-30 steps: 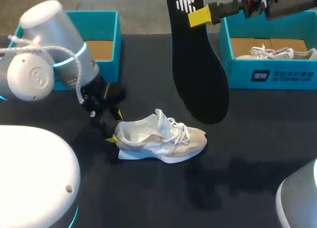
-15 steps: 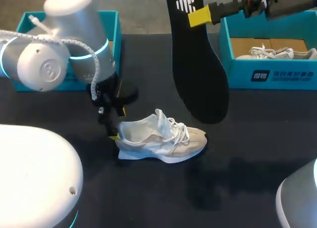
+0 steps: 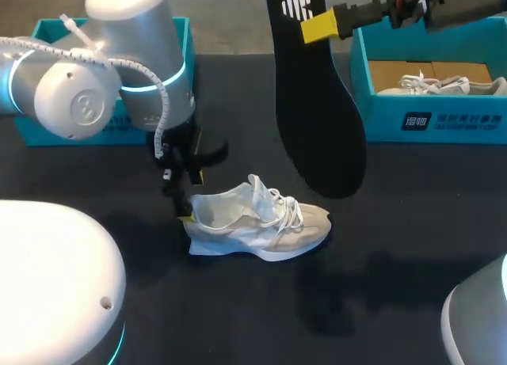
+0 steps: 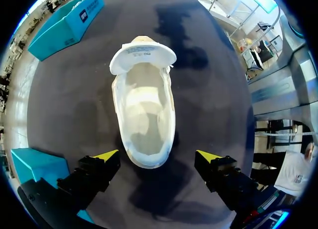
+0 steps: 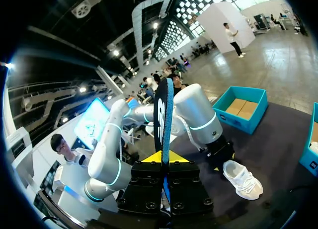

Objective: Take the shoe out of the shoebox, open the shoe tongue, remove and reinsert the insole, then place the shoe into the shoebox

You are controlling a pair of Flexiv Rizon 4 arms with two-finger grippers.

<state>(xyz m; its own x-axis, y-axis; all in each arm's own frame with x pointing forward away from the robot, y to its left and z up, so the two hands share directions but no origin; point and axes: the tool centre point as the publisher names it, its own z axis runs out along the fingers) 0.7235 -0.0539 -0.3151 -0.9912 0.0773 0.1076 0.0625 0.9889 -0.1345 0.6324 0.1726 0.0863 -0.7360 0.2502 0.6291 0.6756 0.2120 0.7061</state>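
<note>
1. Left shoebox: teal, at the table's far left, largely hidden behind my left arm. I take it to be the shoe's destination, kept out of the working area for now.

2. Left gripper: low at the shoe's heel. Jaws are apart, one yellow tip on each side of the heel, neither seen touching it. I judge this placement is meant to brace the heel so the shoe does not slide when the insole goes back in.

3. Shoe: white and beige, out of the box, upright on its sole at mid-table, toe towards my right. In the left wrist view the tongue is folded forward and the mouth gapes, showing a pale bare footbed. The opening looks ready to receive.

4. Insole: black, hanging lengthwise, well above and beyond the shoe, touching nothing else. It is fully removed, so I reckon reinsertion is the step in hand.

5. Right gripper: high above the table's far side, jaws closed on the insole near its upper end, edge-on between the tips in the right wrist view. The free end hangs low, suited to lead into the shoe.

6. Right shoebox: teal, far right, containing a second white shoe.
</note>
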